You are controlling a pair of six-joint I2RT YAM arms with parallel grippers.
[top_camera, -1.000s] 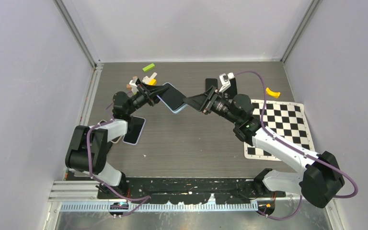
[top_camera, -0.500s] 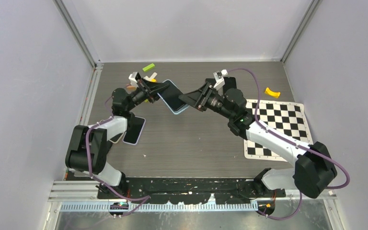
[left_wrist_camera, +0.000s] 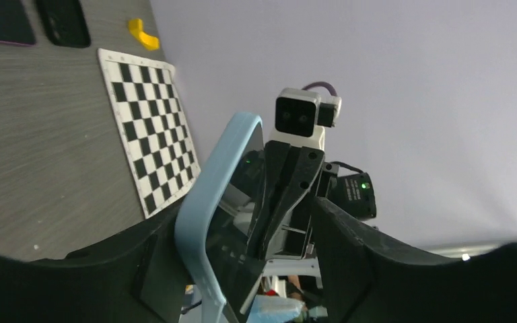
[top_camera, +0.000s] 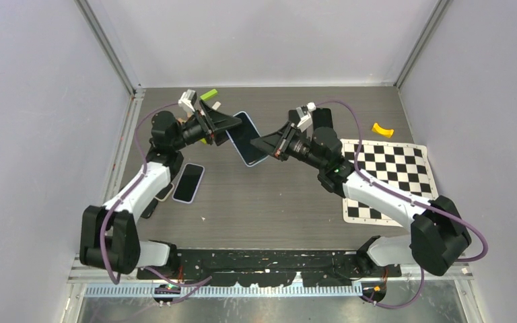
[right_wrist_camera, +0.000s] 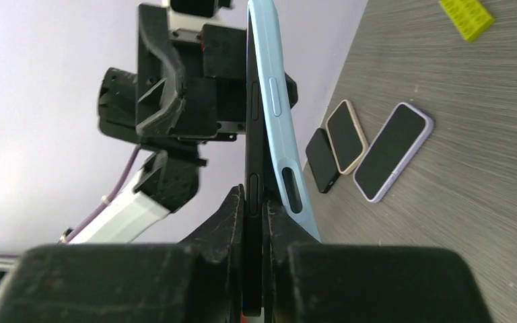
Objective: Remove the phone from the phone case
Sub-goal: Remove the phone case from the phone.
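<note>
Phone point(top_camera: 248, 138), dark-screened and partly out of a pale blue phone case point(right_wrist_camera: 274, 114), hangs in the air above the grey tabletop point(top_camera: 269, 202), toward the far side and between the two arms. We see the right gripper point(top_camera: 258, 144) at its right-hand end, with the jaws pinched narrow on the thin dark edge of the phone. In the right wrist view the blue case runs just beside that edge and spreads away from it toward the jaws. The left gripper point(top_camera: 231, 128) meets the opposite end, its jaws spread wide. In the left wrist view the rounded blue rim of the case stands between them, and we cannot tell whether either side touches it.

Below the left arm a lilac-cased phone point(top_camera: 188, 182) lies flat and face up on the tabletop. The right wrist view shows a cream-rimmed phone point(right_wrist_camera: 347, 145) just beside it and a small black phone point(right_wrist_camera: 321, 168) next to that one. Another dark phone point(top_camera: 323, 119) lies flat just behind the right arm's wrist. A checkerboard mat point(top_camera: 390, 176) covers the right side of the tabletop, with a yellow piece point(top_camera: 382, 129) just beyond its far edge. A green block point(top_camera: 208, 95) rests near the back wall, behind the left arm's wrist.
</note>
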